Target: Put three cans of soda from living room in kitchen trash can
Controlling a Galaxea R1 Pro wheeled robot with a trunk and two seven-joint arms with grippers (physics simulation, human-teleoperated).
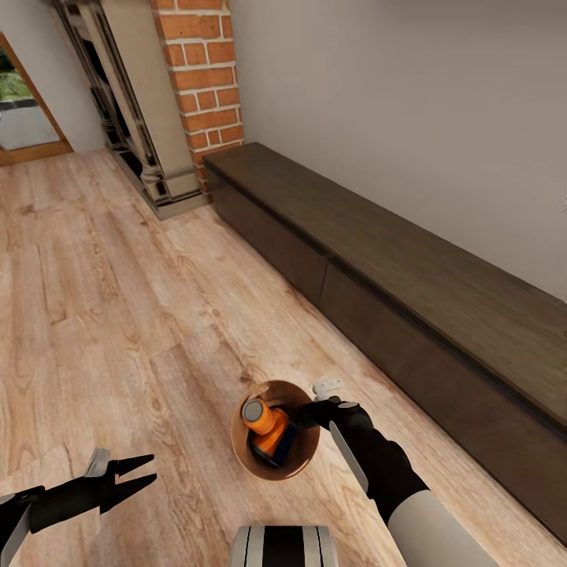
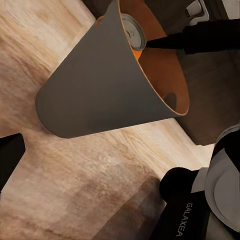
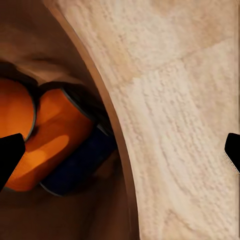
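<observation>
1. The tash can (image 1: 276, 431) stands on the living-room floor (image 1: 118, 315) beside the long low cabinet (image 1: 409, 291), orange soda cans (image 1: 268, 425) lying tilted inside.
2. The right tool (image 1: 303, 415) straddles the bin's rim, jaws spread wide, not yet closed on it; this arm is nearer.
3. The left tool (image 1: 134, 471) hovers open and empty, well apart.
4. I cannot tell how many cans are inside

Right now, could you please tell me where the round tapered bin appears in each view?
Head view: round tapered bin, lower centre, beside the right pincer.
Left wrist view: grey outside, upper centre.
Right wrist view: brown inside wall, left half.
Shared landmark: orange drink cans inside.
</observation>
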